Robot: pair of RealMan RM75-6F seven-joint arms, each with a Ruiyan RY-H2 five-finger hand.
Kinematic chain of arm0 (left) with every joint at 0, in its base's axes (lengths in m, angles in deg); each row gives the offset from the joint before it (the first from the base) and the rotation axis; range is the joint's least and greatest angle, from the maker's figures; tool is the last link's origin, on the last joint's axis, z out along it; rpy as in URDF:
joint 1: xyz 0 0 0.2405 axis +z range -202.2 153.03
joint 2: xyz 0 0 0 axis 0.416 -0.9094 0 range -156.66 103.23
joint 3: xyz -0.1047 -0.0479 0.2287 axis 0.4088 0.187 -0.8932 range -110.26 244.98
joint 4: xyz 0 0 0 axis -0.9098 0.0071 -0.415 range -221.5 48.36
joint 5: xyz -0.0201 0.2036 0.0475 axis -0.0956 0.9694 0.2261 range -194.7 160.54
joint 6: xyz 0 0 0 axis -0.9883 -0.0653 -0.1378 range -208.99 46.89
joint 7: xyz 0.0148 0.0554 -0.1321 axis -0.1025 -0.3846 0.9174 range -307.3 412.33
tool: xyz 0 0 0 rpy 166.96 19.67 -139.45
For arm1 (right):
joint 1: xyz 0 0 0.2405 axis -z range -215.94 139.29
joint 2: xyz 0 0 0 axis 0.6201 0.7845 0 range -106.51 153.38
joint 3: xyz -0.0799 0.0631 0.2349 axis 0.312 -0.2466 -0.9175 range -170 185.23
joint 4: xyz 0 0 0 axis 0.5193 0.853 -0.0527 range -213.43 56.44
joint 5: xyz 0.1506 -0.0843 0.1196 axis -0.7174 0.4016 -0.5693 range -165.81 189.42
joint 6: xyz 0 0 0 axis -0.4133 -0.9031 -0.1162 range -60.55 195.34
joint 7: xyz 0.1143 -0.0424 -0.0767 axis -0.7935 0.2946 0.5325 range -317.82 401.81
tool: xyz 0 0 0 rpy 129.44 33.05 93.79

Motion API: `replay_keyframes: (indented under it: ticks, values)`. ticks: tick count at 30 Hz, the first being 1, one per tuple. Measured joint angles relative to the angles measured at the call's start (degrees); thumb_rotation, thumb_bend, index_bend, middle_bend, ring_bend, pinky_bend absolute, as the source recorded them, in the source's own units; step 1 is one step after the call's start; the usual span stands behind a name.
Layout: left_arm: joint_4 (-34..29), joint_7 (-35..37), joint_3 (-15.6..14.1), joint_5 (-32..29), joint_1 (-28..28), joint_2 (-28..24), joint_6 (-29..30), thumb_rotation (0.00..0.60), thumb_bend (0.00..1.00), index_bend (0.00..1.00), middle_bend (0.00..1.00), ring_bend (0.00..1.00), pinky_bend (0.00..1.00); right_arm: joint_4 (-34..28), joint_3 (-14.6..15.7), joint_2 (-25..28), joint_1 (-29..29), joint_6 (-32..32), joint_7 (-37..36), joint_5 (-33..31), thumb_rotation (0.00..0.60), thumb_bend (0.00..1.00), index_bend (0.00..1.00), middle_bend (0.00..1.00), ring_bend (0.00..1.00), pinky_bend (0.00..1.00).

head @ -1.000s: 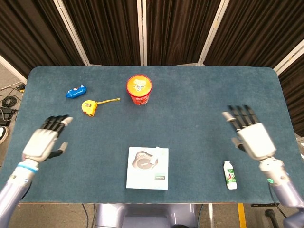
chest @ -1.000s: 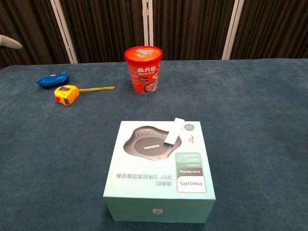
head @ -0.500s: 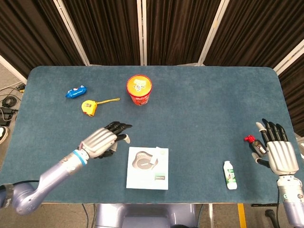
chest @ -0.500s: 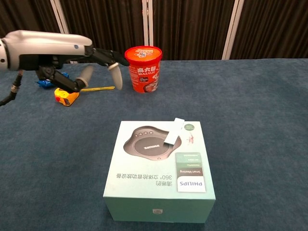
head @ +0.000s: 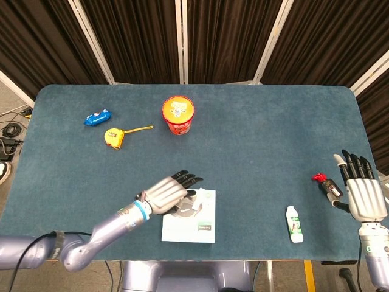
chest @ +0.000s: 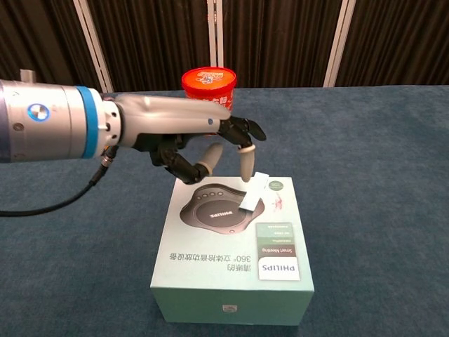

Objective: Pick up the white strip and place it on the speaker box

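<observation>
Left arm reaches in low from the near left edge, its forearm angled up and to the right, with a blue band at the wrist. The left hand (head: 168, 191) (chest: 184, 133) is held palm down, fingers (chest: 242, 130) bent and slightly apart, fingertips pointing right and a little downward; it holds nothing. The right hand (head: 362, 193) stands at the far right edge, back toward the camera, fingers straight, spread and pointing away from the robot, holding nothing.
</observation>
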Motion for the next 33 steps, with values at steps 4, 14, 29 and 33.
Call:
replay_keyframes:
  ticks: [4,14,29,33]
  values:
    - [-0.1,-5.7,-1.7,-5.5,-2.8,3.0,3.6,0.600,0.98,0.36,0.00,0.00,0.00,0.2,-0.6,-0.1,0.4,-0.1,0.1,0.0,0.600,0.12,0.02,0.00,0.00,0.00]
    - [-0.8,-7.9,-4.4,-9.3,-4.9,5.4,7.9,0.600,0.98,0.36,0.00,0.00,0.00,0.2,-1.5,0.2,1.0,0.0,-0.4,0.3,0.600,0.11,0.02,0.00,0.00,0.00]
    - [-0.6,-7.1,-6.4,-8.1,-5.2,6.2,9.5,0.600,0.98,0.36,0.00,0.00,0.00,0.2,-2.6,0.5,1.7,0.3,-0.8,0.6,0.600,0.12,0.02,0.00,0.00,0.00]
    - [-1.0,-7.0,-6.9,-7.9,-5.1,6.0,9.9,0.600,0.98,0.36,0.00,0.00,0.00,0.2,-2.8,0.5,1.8,0.3,-1.0,0.7,0.600,0.11,0.02,0.00,0.00,0.00]
